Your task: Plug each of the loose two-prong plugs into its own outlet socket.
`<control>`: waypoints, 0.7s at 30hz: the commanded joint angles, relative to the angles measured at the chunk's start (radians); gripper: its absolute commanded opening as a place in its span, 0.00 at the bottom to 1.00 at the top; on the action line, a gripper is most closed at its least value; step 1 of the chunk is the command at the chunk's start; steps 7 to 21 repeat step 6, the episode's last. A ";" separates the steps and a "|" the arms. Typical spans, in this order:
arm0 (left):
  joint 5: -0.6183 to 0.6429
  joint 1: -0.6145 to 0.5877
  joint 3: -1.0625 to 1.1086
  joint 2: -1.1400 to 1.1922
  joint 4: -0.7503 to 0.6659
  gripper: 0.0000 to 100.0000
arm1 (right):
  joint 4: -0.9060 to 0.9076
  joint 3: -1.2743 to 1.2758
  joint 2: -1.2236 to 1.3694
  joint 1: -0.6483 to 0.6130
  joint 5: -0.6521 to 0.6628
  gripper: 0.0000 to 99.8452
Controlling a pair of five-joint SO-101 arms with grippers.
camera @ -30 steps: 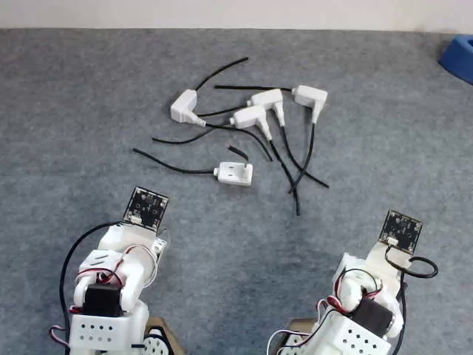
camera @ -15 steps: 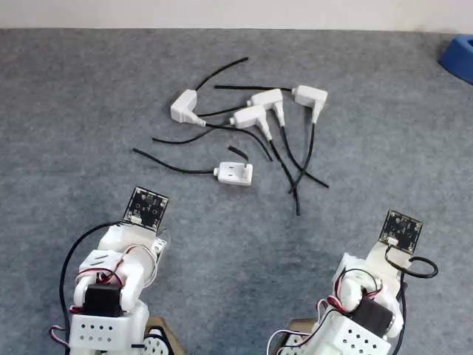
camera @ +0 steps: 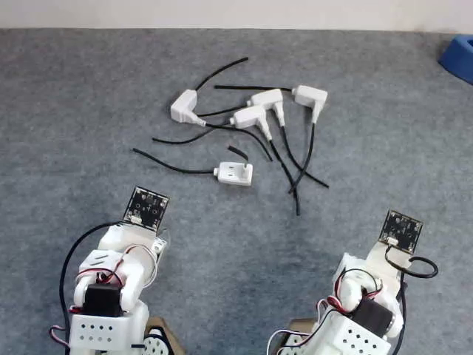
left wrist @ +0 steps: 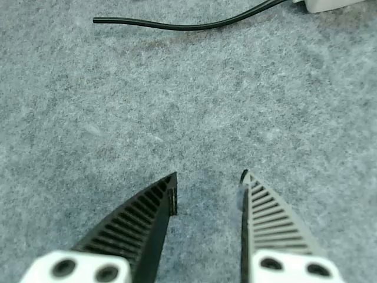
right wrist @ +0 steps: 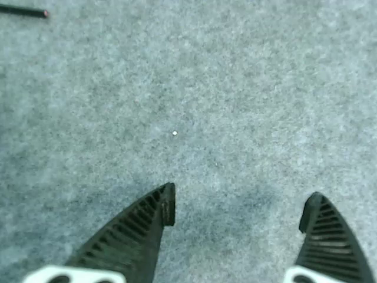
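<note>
Several white plug and socket pieces with black cords lie on the grey carpet in the high view. One socket block (camera: 235,174) lies alone, nearest the arms. Farther off lie a white piece (camera: 184,106), two close together (camera: 249,116) (camera: 266,97), and another one (camera: 310,95). My left gripper (left wrist: 207,180) stands open just above bare carpet, with a black cord (left wrist: 194,23) and a corner of the white block (left wrist: 336,5) ahead of it. My right gripper (right wrist: 240,194) is open wider over bare carpet, a cord end (right wrist: 23,10) far off.
The left arm (camera: 118,274) and right arm (camera: 366,296) sit at the near edge. A blue object (camera: 458,55) lies at the far right edge. A short cord comes up from a white plug on the nearest block. Crossed cords (camera: 299,177) trail toward the right arm.
</note>
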 commanded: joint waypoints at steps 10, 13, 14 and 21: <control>0.003 -0.010 0.015 -0.004 0.003 0.18 | 0.002 0.139 -0.007 0.012 -0.005 0.33; 0.003 -0.010 0.015 -0.004 0.003 0.18 | 0.002 0.139 -0.007 0.012 -0.005 0.33; 0.003 -0.010 0.015 -0.004 0.003 0.18 | 0.002 0.139 -0.007 0.012 -0.005 0.33; 0.003 -0.010 0.015 -0.004 0.003 0.18 | 0.002 0.139 -0.007 0.012 -0.005 0.33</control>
